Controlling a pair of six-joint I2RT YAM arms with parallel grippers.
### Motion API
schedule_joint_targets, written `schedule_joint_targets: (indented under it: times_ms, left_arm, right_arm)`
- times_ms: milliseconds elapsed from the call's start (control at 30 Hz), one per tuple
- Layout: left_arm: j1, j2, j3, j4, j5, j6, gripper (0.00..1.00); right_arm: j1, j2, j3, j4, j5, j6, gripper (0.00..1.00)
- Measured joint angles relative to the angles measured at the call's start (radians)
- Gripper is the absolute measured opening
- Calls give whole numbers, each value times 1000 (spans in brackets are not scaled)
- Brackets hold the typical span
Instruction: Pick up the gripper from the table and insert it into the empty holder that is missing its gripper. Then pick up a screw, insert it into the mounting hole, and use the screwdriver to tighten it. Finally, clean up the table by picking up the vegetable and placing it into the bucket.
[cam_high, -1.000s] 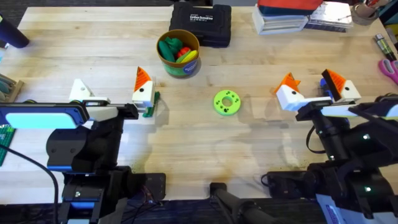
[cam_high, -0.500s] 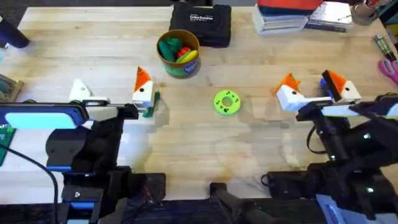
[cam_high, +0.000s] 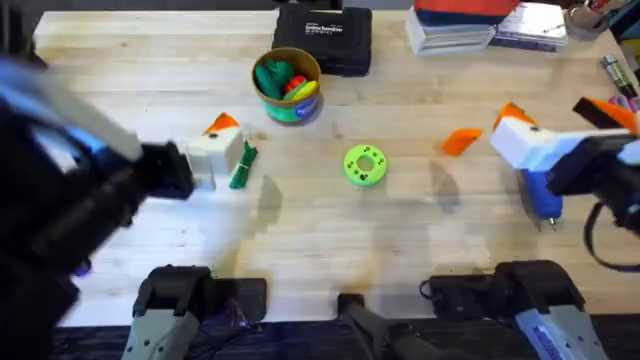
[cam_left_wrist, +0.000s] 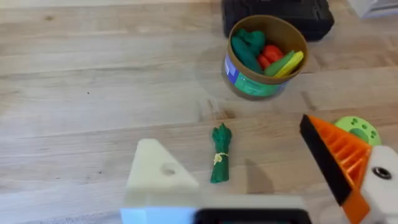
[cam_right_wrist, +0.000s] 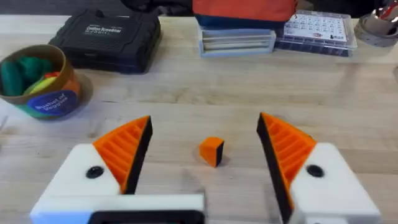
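Overhead, both arms are lifting off their earlier low rest; the vegetable (cam_high: 243, 166) is lying on the table (cam_high: 420, 240), not yet in the bucket (cam_high: 287, 84); left wrist view: left gripper (cam_left_wrist: 258, 180) is gaping wide above it; right wrist view: right gripper (cam_right_wrist: 205, 163) is spread wide, empty, over a small orange block (cam_right_wrist: 211, 151).

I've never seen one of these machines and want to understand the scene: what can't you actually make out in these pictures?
- Screwdriver: overhead, a blue body under the right gripper, which hides most of it.
- Left arm: overhead, a dark blur close under the camera.
- Small orange piece on the table: too small to identify.
- Contents of the bucket: deeper items hidden by the top ones.
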Motion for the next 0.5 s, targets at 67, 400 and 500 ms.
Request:
schedule_joint_targets:
  times_ms: [67,400,500]
  left_arm:
    - [0,86,54,-28,6,0,964]
    - [0,258,82,-12,22,0,320]
    - [0,259,82,72,110,-5,786]
  right_arm:
    - [0,44,27,-5,0,0,994]
    - [0,95,29,-27,0,0,994]
    - [0,95,29,-50,0,0,994]
